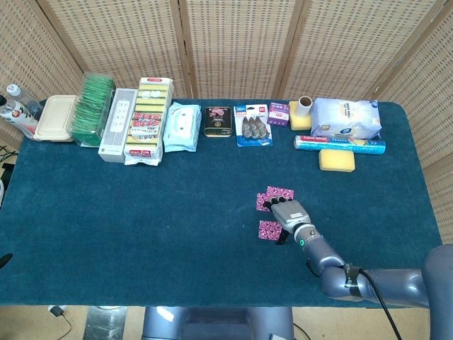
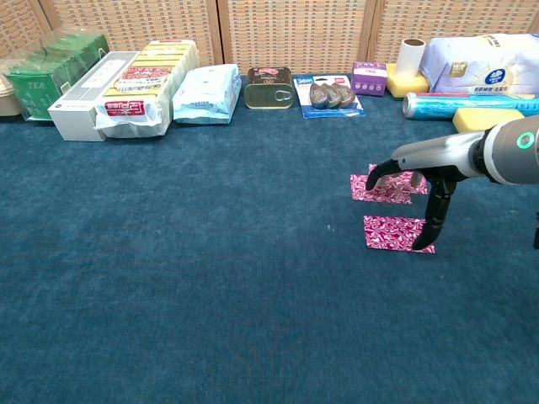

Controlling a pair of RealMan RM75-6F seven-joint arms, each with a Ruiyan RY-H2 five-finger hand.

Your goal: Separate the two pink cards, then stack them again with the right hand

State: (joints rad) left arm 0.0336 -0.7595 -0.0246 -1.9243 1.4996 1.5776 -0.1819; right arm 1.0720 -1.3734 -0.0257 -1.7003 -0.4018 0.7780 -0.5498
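Three pink patterned cards lie on the blue table cloth (image 1: 141, 212), two of them overlapping. The two far cards lie just above the near card (image 1: 267, 230) (image 2: 393, 233), with a narrow strip of cloth between them. My right hand (image 1: 287, 214) (image 2: 418, 167) reaches in from the right with its fingers spread. Its fingertips (image 2: 376, 177) press on the far cards. The thumb (image 2: 437, 220) points down and touches the near card's right edge. No card is lifted. A dark fingertip of my left hand shows at the left edge of the head view.
Goods line the table's back edge: green tea boxes (image 1: 94, 110), a white box (image 1: 117, 125), sponge packs (image 1: 148, 120), wipes (image 1: 181, 126), a tin (image 1: 218, 121), a blister pack (image 1: 253, 124). Behind the hand, to the right, lie a foil roll (image 2: 467, 103) and a yellow sponge (image 2: 484, 117).
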